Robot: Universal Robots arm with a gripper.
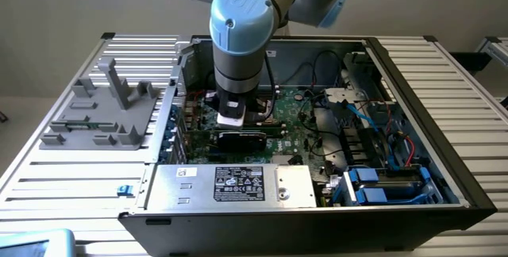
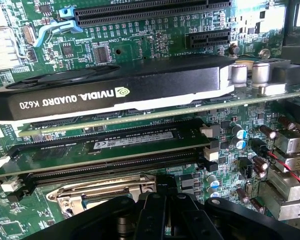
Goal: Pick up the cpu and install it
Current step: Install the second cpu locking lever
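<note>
wrist view: gripper (image 2: 157,212) fingers pressed together, low over socket frame (image 2: 102,195) beside graphics card (image 2: 115,95). cpu hidden under fingers; seating unconfirmed, progress can't be judged.

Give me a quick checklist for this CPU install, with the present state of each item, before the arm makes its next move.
1. Tool shut: ok, its dark fingers sit together in the wrist view.
2. CPU in the tool: cannot tell, no chip is visible between the fingers.
3. Arm over the open computer case: ok, it reaches down onto the motherboard.
4. Tool close to the metal socket frame: ok, the frame lies right beside the fingers.
5. Socket free to take a chip: cannot tell, the tool covers part of it.
6. Nvidia Quadro graphics card apart from the tool: ok, a memory module lies between.
</note>
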